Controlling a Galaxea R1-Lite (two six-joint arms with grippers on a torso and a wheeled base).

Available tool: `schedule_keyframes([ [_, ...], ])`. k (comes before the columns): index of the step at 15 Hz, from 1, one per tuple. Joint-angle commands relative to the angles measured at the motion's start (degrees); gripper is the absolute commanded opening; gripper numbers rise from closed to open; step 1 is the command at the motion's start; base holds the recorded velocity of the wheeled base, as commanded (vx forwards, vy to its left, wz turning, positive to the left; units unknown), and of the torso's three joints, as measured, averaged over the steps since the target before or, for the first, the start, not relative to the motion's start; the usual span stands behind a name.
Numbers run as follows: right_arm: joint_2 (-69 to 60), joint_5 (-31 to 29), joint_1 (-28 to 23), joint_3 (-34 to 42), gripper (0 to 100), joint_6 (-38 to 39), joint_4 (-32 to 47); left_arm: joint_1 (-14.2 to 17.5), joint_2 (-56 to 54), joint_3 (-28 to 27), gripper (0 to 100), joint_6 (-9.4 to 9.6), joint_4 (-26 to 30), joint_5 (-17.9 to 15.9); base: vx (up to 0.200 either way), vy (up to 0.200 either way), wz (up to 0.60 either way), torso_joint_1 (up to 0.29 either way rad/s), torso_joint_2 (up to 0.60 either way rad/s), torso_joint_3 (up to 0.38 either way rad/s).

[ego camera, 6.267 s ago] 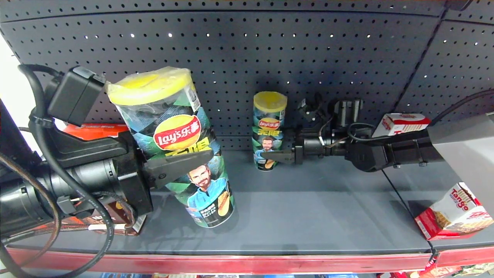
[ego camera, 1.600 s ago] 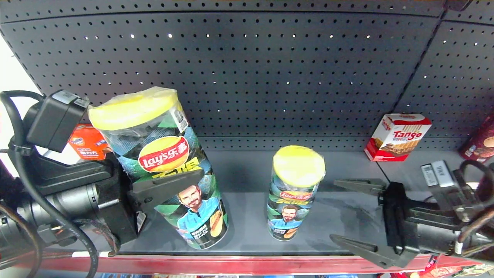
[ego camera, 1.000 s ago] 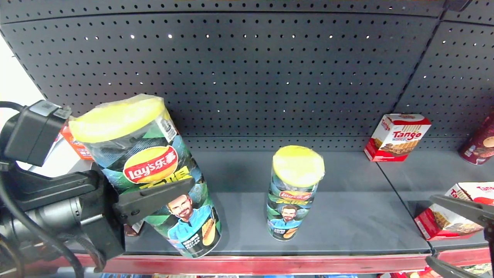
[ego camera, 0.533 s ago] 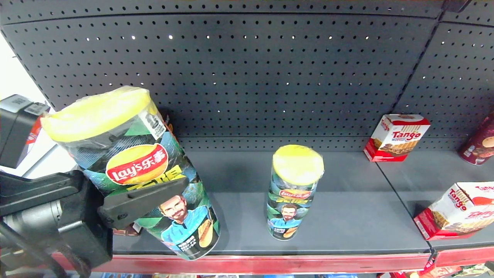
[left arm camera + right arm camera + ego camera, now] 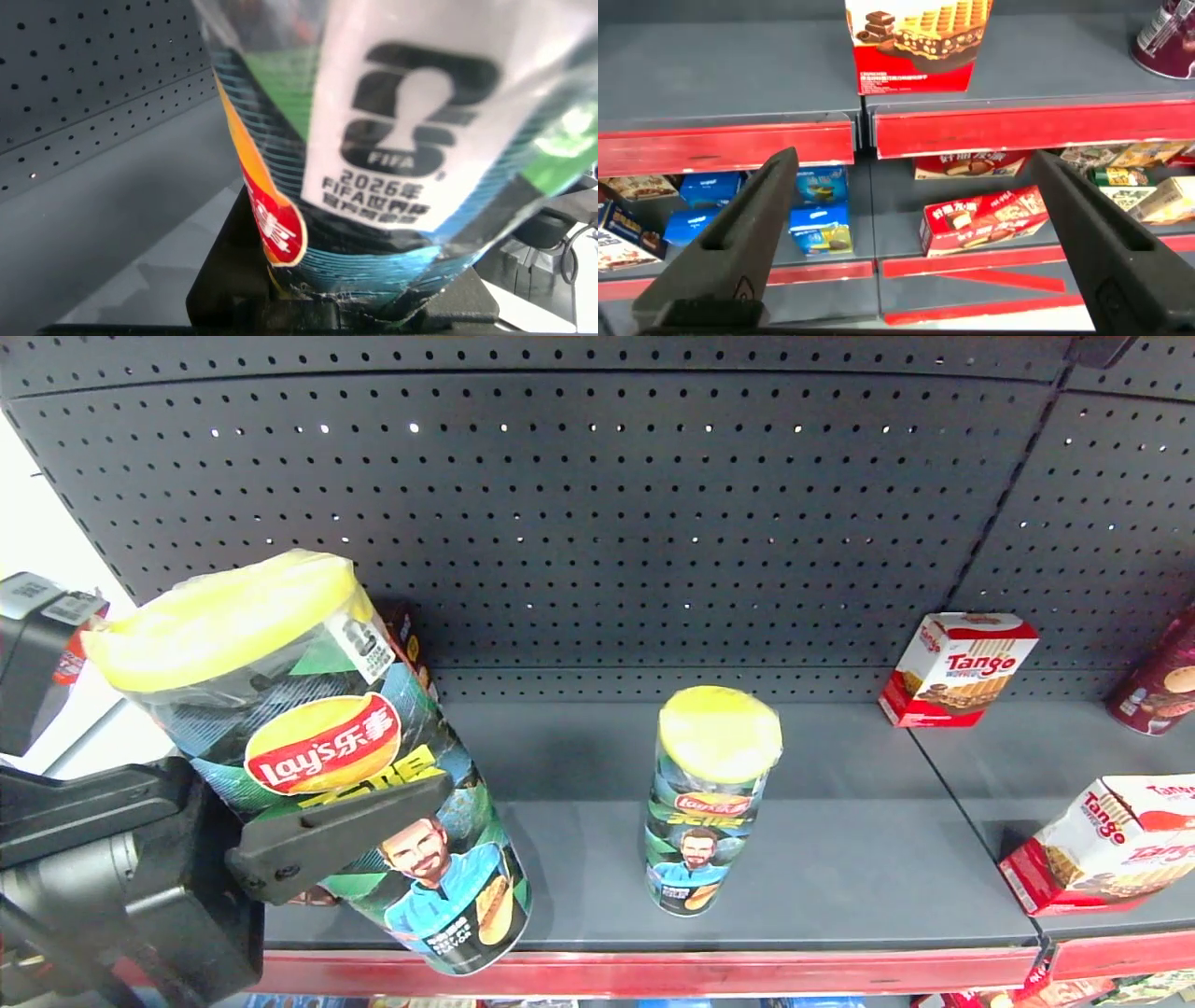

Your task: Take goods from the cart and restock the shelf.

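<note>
Held can: chip can [image 5: 327,756] with its yellow lid on, at the shelf's [image 5: 840,859] front left corner, base at the front edge.
Axis: tilted, lid end up and leaning left.
Left gripper [image 5: 392,793]: clamped across the held can's middle.
Second can [image 5: 711,803]: upright, lid on, mid-shelf near the front edge.
Right gripper [image 5: 913,159]: spread wide, holding nothing.
Wafer box [image 5: 962,667]: back edge, right.

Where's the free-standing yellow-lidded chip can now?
Head view: yellow-lidded chip can upright mid-shelf, right of the matching can in the left gripper, left of the rear red-and-white wafer box.
</note>
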Motion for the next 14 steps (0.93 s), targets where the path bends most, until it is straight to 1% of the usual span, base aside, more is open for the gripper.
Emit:
schedule_keyframes([
  [1,-0.19,0.04,-0.05,0.05,100,-0.04,-0.08,-0.25,-0.01,-0.08,0,-0.03,-0.03,-0.10,0.000,0.000,0.00,0.000,0.00,0.000],
  [5,-0.19,0.13,-0.05,0.13,100,-0.04,0.01,-0.08,0.70,-0.52,0,0.06,0.06,-0.28,0.000,0.000,0.00,0.000,0.00,0.000],
  [6,-0.19,0.04,-0.05,0.13,100,-0.04,-0.08,-0.16,2.02,-0.96,0,0.93,-0.03,-0.28,0.000,0.000,0.00,0.000,0.00,0.000],
  [7,-0.19,0.04,-0.05,0.13,100,-0.04,0.01,-0.16,3.60,-1.84,0,3.84,0.06,-0.36,0.000,0.000,0.00,0.000,0.00,0.000],
  [8,-0.19,0.04,-0.05,0.05,100,-0.04,0.01,-0.08,4.65,-2.19,0,5.86,0.06,-0.36,0.000,0.000,0.00,0.000,0.00,0.000],
  [9,-0.19,0.04,-0.05,0.13,100,-0.04,0.01,0.28,6.85,-3.42,0,9.37,0.06,-0.36,0.000,0.000,0.00,0.000,0.00,0.000],
  [10,-0.19,0.04,-0.05,0.13,100,-0.04,0.01,0.28,9.40,-5.62,0,11.31,-0.03,-0.45,0.000,0.000,0.00,0.000,0.00,0.000],
  [11,-0.19,0.04,-0.05,0.13,100,-0.04,0.01,-0.43,10.72,-8.17,0,11.04,0.06,-2.74,0.000,0.000,0.00,0.000,0.00,0.000],
  [12,-0.19,0.04,-0.05,0.05,100,-0.04,0.01,-0.16,11.68,-9.75,0,10.95,0.06,-4.32,0.000,0.000,0.00,0.000,0.00,0.000],
  [13,-0.19,0.04,-0.05,0.13,100,-0.04,-0.08,0.72,13.71,-12.38,0,11.31,0.32,-4.05,0.000,0.000,0.00,0.000,0.00,0.000],
  [14,-0.19,0.04,-0.05,0.13,100,-0.04,0.01,0.28,14.58,-13.26,0,11.39,0.41,-3.09,0.000,0.000,0.00,0.000,0.00,0.000],
])
